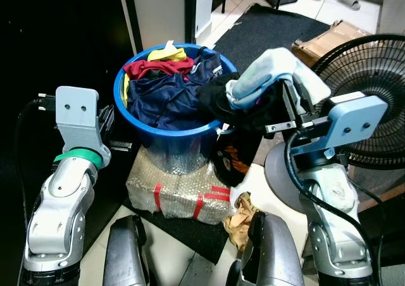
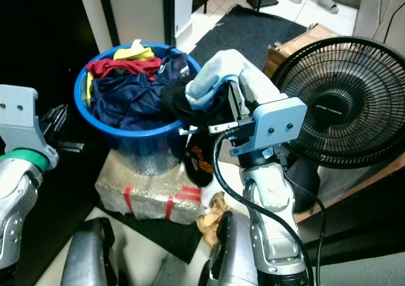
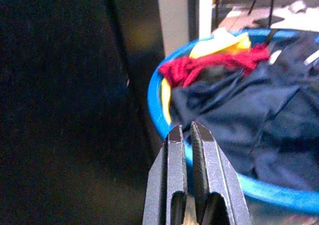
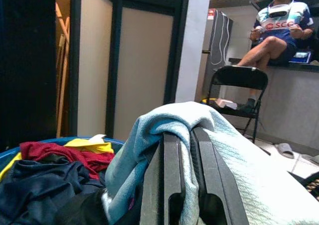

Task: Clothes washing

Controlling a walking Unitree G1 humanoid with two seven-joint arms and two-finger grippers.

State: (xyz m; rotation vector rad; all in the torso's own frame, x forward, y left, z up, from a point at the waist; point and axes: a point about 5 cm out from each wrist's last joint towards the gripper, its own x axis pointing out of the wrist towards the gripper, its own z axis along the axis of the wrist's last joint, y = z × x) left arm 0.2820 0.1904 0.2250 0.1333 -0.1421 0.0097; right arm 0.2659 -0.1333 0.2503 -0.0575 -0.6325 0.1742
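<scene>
Round blue plastic laundry tub (image 1: pixel 166 131) sits on a bubble-wrapped parcel with red tape (image 1: pixel 180 191), heaped w/ clothes — navy garment (image 1: pixel 166 96) on top, red cloth (image 1: pixel 166 66) and a yellow piece (image 1: pixel 168 54) toward the far rim.

Right end effector (image 4: pixel 182 140) is raised just beside the tub's right rim, its two black fingers pressed together and clamped on a pale blue-white towel-like cloth (image 1: pixel 269 74); the cloth drapes over the fingers and the wrist. A black garment (image 1: pixel 237 118) hangs under it, over the tub's edge and down the side.

Left end effector (image 3: pixel 188 135) hovers at the tub's left rim, near the black wall, fingers together w/ only a thin slit between — nothing held.

Black pedestal fan (image 2: pixel 345 99) stands right of the right arm. Crumpled brown paper (image 1: pixel 243 217) lies on the floor by the parcel. In the right wrist view a person (image 4: pixel 276 28) sits raised in the background, beyond a black folding chair (image 4: pixel 237 93).
</scene>
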